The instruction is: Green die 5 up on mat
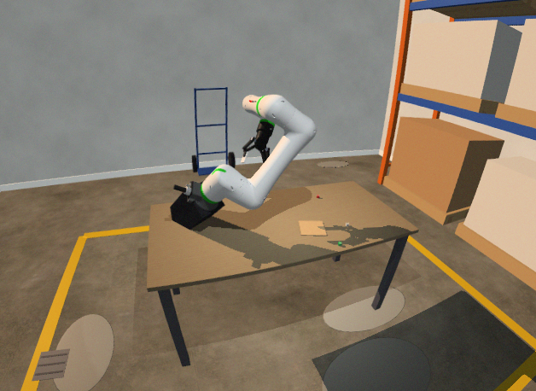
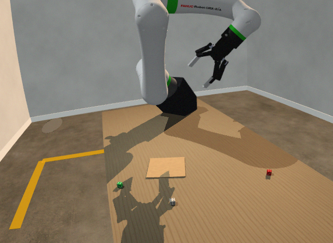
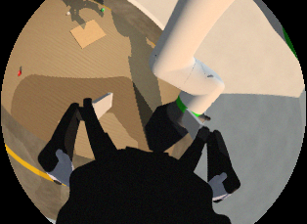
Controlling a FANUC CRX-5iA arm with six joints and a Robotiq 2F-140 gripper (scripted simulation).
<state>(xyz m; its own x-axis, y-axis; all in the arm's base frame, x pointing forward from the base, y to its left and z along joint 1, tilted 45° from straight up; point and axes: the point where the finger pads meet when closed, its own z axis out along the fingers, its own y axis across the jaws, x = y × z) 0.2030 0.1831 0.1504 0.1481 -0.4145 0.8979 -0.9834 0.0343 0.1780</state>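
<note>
The green die (image 2: 120, 184) lies on the table near its left edge, off the tan mat (image 2: 166, 167); it also shows in the top view (image 1: 340, 242), close to the table's front edge. The mat (image 1: 312, 227) is flat on the table with nothing on it. A white die (image 2: 172, 201) lies in front of the mat. A red die (image 2: 269, 172) lies far to the right. My gripper (image 2: 199, 72) is open and empty, high in the air near the arm's base, far from all the dice. In the wrist view the mat (image 3: 87, 34) is small and distant.
The black robot base (image 2: 177, 98) stands at the table's far end. A blue hand truck (image 1: 211, 128) stands behind the table. Shelving with large cardboard boxes (image 1: 441, 161) stands to the right. Yellow floor tape (image 1: 55, 300) runs around the table.
</note>
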